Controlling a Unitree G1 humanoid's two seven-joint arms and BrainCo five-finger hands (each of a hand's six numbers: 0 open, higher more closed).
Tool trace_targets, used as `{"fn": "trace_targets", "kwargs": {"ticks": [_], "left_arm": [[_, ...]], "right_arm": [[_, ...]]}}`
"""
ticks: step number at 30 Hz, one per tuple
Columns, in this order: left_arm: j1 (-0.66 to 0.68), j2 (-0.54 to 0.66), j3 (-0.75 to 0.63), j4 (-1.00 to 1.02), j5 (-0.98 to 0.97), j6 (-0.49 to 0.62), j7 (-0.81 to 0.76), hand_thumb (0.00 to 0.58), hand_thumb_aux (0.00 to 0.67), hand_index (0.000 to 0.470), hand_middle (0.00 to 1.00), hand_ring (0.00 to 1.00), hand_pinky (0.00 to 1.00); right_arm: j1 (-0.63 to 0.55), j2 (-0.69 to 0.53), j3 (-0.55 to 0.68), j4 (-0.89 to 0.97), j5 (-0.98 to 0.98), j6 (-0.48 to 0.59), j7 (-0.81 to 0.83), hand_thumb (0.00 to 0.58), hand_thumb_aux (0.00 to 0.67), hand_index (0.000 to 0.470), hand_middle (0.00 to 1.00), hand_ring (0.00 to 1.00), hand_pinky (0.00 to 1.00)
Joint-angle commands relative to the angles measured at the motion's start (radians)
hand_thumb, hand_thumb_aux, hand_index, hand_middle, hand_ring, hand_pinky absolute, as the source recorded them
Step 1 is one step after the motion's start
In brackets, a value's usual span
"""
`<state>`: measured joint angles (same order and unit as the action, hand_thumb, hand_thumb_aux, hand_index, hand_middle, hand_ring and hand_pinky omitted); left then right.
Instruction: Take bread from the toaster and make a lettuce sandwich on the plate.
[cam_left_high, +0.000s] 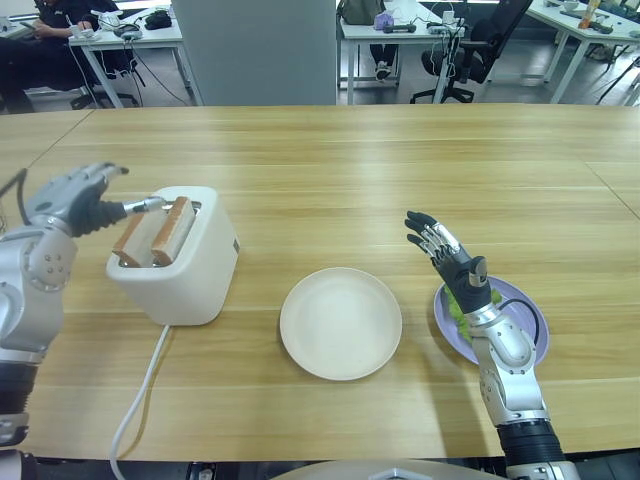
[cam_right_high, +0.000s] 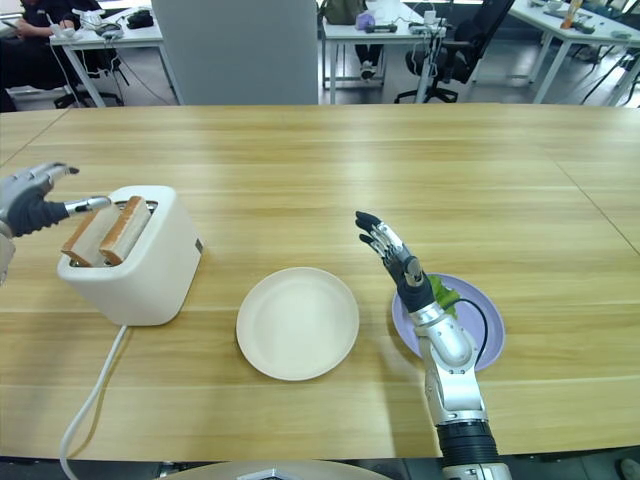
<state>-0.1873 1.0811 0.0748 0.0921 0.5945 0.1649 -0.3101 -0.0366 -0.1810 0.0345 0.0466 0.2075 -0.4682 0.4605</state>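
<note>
A long wooden table (cam_left_high: 400, 170) runs across the foreground, and behind it stands an office with white desks (cam_left_high: 120, 40) and dark chairs (cam_left_high: 470, 50).

In the left eye view, a white toaster (cam_left_high: 190, 270) stands on the table at about 9 o'clock from the round cream plate (cam_left_high: 340, 325), just beside it but not touching. Two slices of bread (cam_left_high: 170, 230) stand upright in the toaster's slots, side by side, with their upper halves above the top. The left hand (cam_left_high: 75, 200) hangs at 9 o'clock from the toaster, level with its top. Its forearm rises from the lower edge of the view. The fingers are loosely spread and arch over the palm, and one digit stretches straight out toward 3 o'clock. The tip of that digit lies right at the far end of the slices; whether it touches them cannot be told. The hand holds nothing.

In the right eye view, the right hand (cam_right_high: 390, 250) is raised at 2 o'clock from the cream plate. Its forearm stands steeply up from the near table edge. The fingers are straight and fanned apart, point toward 11 o'clock, and hold nothing. Under the wrist lies a purple plate (cam_right_high: 480, 310), just beside the cream plate, with green lettuce (cam_right_high: 443, 295) on its left half, partly hidden by the arm. A white cord (cam_right_high: 90, 400) runs from the toaster's near side toward 7 o'clock and off the table edge.
</note>
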Motion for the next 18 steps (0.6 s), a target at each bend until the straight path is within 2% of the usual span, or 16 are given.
{"fn": "trace_targets", "kwargs": {"ticks": [1,10,18], "left_arm": [[-0.01,0.016,-0.055,0.048,0.072,0.014,-0.004,0.0,0.0,0.0,0.0,0.0,0.0],[-0.013,0.034,-0.059,0.069,0.13,0.04,-0.001,0.0,0.0,0.0,0.0,0.0,0.0],[-0.049,0.031,0.002,0.001,0.113,0.023,0.066,0.0,0.0,0.0,0.0,0.0,0.0]], "right_arm": [[0.0,-0.004,0.001,-0.006,-0.014,0.01,-0.004,0.0,0.0,0.0,0.0,0.0,0.0],[0.002,-0.005,0.002,-0.007,-0.017,0.01,-0.005,0.0,0.0,0.0,0.0,0.0,0.0],[0.008,-0.007,0.001,-0.015,-0.019,0.012,-0.007,0.0,0.0,0.0,0.0,0.0,0.0]]}}
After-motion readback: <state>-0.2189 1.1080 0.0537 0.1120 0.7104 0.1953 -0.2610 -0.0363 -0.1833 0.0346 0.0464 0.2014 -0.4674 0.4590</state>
